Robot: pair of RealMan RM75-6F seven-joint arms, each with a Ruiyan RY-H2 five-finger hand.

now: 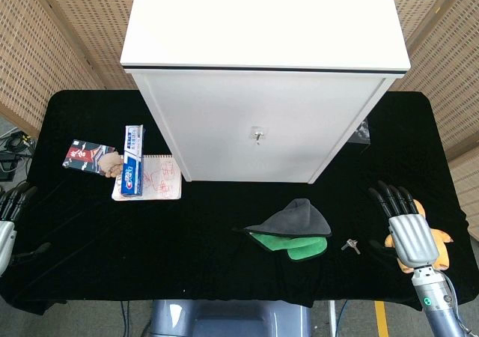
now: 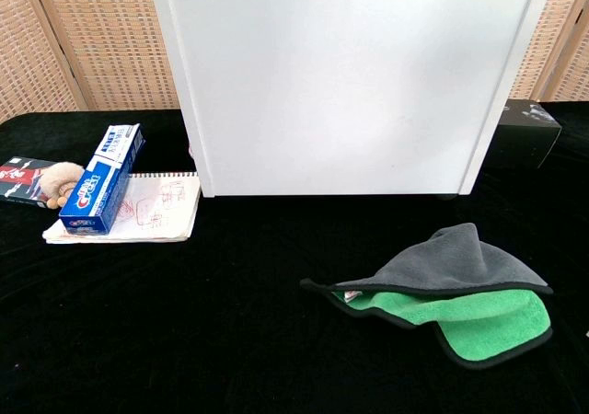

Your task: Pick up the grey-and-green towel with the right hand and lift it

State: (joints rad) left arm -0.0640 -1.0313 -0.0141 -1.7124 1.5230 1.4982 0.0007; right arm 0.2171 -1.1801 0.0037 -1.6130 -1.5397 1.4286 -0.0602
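The grey-and-green towel (image 1: 293, 231) lies crumpled on the black table, grey side up with a green flap showing at its front; in the chest view the towel (image 2: 451, 294) sits at the lower right. My right hand (image 1: 406, 226) hovers to the right of the towel, fingers straight and apart, holding nothing, about a hand's width from the cloth. My left hand (image 1: 10, 210) is at the far left edge of the table, fingers spread and empty. Neither hand shows in the chest view.
A tall white cabinet (image 1: 262, 82) stands behind the towel. A small key (image 1: 351, 245) lies between towel and right hand. An orange plush toy (image 1: 441, 240) lies under the right hand. A toothpaste box (image 1: 133, 159), notepad (image 1: 153, 178) and dark packet (image 1: 86, 156) sit at the left.
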